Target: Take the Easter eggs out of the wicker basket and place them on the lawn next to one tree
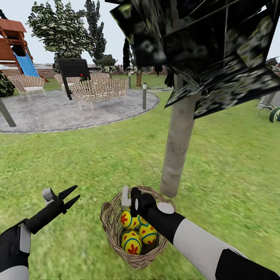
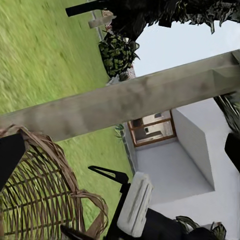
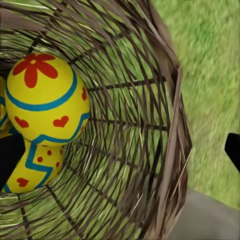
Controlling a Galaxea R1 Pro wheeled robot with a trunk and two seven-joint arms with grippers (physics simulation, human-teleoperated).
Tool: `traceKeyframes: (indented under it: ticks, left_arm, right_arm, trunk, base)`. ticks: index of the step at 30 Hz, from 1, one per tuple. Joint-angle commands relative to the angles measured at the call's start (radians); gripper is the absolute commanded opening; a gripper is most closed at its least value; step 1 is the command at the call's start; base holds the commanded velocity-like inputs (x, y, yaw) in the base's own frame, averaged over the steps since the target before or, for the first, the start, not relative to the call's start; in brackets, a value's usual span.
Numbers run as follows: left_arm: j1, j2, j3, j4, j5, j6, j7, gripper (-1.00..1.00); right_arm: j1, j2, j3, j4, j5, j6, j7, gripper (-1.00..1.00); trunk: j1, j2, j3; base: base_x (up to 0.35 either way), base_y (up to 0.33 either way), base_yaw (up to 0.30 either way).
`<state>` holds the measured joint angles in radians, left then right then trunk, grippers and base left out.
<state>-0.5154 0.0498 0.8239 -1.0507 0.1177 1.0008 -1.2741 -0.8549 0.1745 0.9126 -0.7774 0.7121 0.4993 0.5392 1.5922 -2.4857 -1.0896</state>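
Right gripper lowered into the wicker basket beside the tree

The wicker basket [image 1: 134,254] is set on the lawn [image 1: 97,159] just near of the tree [image 1: 179,144] trunk, with three Easter eggs [image 1: 132,242] inside. The right gripper [image 1: 130,197] is held spread at its far rim; the left gripper [image 1: 71,197], spread and empty, hovers to its left.
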Motion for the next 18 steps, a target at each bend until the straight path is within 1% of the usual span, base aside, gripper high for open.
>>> traceKeyframes:
  ticks: [1, 2, 15, 18]
  left_arm:
    - [0.0, -0.001, 0.0, 0.0, 0.0, 0.0, 0.0, 1.0]
    - [0.0, -0.003, -0.001, -0.001, 0.0, 0.001, -0.001, 1.0]
    - [0.0, -0.008, -0.002, -0.001, 0.0, 0.001, -0.005, 1.0]
    - [0.0, -0.008, -0.002, -0.001, 0.0, 0.001, -0.005, 1.0]
  right_arm:
    - [0.0, 0.0, 0.0, -0.003, -0.001, -0.001, 0.0, 1.0]
    - [-0.001, 0.0, 0.0, -0.006, -0.002, -0.002, -0.001, 1.0]
    - [0.0, 0.0, -0.01, -0.004, -0.002, -0.003, -0.003, 1.0]
    - [0.0, 0.0, -0.01, 0.0, -0.002, -0.002, -0.012, 1.0]
  trunk:
    - [0.004, -0.007, -0.003]
    - [0.008, -0.014, -0.006]
    - [0.014, -0.017, -0.057]
    - [0.015, -0.018, -0.068]
  base:
    - [0.0, 0.0, 0.0]
    - [0.0, 0.0, 0.0]
    - [0.0, 0.0, 0.0]
    - [0.0, 0.0, 0.0]
